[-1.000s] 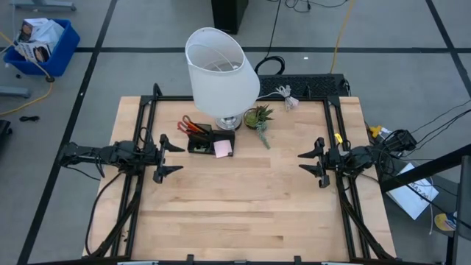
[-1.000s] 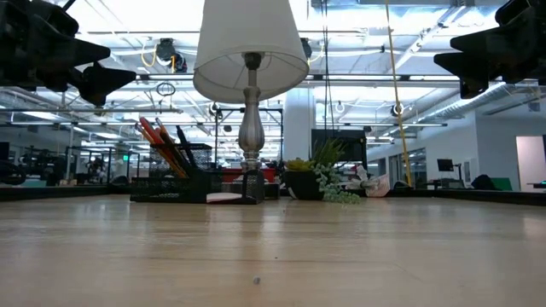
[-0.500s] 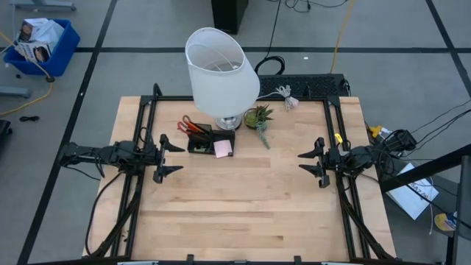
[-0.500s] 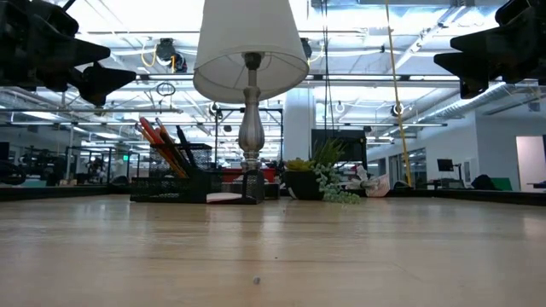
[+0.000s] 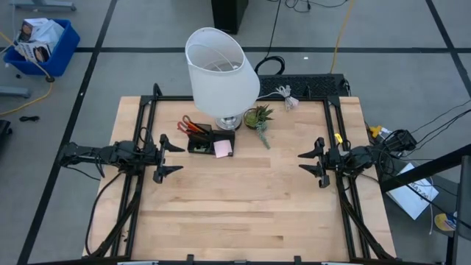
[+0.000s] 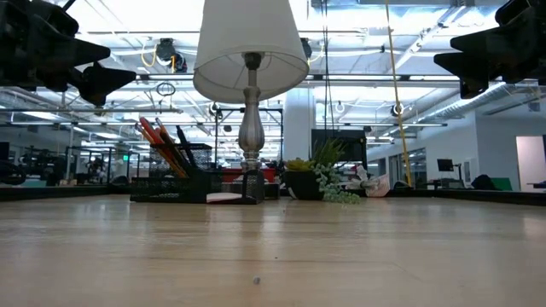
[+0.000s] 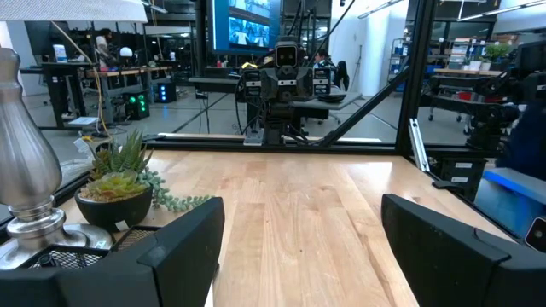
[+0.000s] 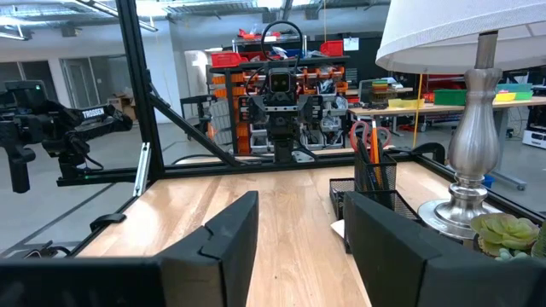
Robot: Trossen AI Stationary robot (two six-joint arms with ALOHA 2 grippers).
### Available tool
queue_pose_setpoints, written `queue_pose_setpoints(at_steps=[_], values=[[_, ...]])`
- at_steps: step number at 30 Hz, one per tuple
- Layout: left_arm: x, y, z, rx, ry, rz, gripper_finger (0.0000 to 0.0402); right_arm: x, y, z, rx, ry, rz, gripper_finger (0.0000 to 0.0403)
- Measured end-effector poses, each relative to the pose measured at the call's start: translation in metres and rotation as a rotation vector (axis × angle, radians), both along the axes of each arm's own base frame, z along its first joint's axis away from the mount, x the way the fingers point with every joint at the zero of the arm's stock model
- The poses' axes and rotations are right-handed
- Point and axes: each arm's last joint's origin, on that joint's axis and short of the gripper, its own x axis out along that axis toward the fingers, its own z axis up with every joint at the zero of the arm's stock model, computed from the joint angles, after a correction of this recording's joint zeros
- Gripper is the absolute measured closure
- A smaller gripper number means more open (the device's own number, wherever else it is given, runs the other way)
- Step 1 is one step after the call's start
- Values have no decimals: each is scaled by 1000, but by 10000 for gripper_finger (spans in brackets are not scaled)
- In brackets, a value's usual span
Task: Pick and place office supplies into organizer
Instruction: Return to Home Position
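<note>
The black organizer point(image 5: 200, 140) stands on the table by the lamp's base, with red-handled scissors point(image 5: 187, 123), orange pencils and black pens point(image 6: 162, 136) upright in its cup. The pink sticky-note pad point(image 5: 223, 149) lies at its right end. My left gripper point(image 5: 171, 156) hovers open above the table's left side, a short way left of the organizer. My right gripper point(image 5: 309, 162) hovers open above the right side, far from it. Both wrist views show open fingers over bare wood, with the organizer point(image 8: 368, 198) at the right wrist picture's side.
A tall lamp with a white shade point(image 5: 219, 68) and silver base stands just behind the organizer. A small green potted plant point(image 5: 257, 118) sits to its right, with a trailing stem. The near half of the wooden table point(image 5: 243, 213) is open wood. Black frame rails run along both sides.
</note>
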Motion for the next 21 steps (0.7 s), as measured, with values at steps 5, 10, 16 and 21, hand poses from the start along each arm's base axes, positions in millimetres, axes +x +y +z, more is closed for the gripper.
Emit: queue_pose_setpoints(at_steps=[5, 10, 16, 21], values=[[0, 0, 0, 0, 0, 0, 82, 0, 0, 0, 0, 0, 0, 236], [0, 0, 0, 0, 0, 0, 82, 0, 0, 0, 0, 0, 0, 237], [0, 0, 0, 0, 0, 0, 82, 0, 0, 0, 0, 0, 0, 237], [0, 0, 0, 0, 0, 0, 82, 0, 0, 0, 0, 0, 0, 237]])
